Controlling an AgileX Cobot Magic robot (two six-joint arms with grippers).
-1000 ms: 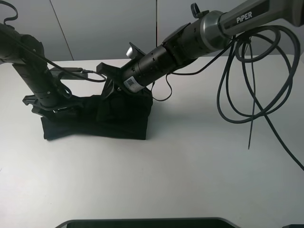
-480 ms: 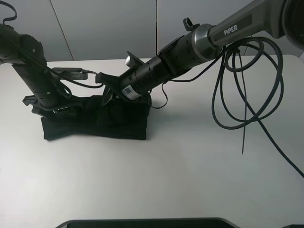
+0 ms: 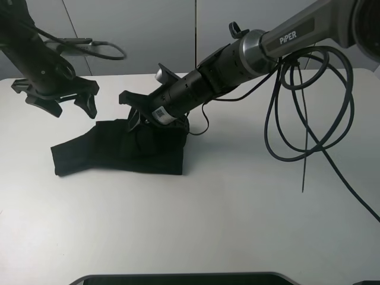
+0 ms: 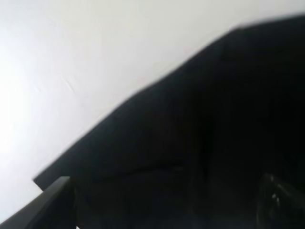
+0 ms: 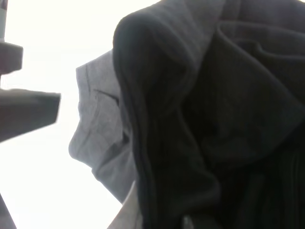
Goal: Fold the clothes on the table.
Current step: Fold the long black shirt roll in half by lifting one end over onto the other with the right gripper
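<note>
The black T-shirt (image 3: 113, 155) lies folded in a wide bundle on the left part of the white table (image 3: 237, 208); its print is hidden. My left gripper (image 3: 64, 105) hangs open and empty above and behind the shirt's left end. In the left wrist view the shirt (image 4: 200, 143) lies below on the table (image 4: 71, 57). My right gripper (image 3: 135, 116) reaches across onto the shirt's back edge near its middle. In the right wrist view bunched cloth (image 5: 214, 119) fills the frame, and one finger (image 5: 26, 112) stands apart from it with table showing between.
Black cable loops (image 3: 309, 119) hang from the right arm over the right half of the table. A dark edge (image 3: 178, 278) runs along the table's front. A grey wall stands behind.
My left gripper has let go of the shirt's left end and risen up and back, jaws spread. The right arm has stayed on the shirt's back edge.
</note>
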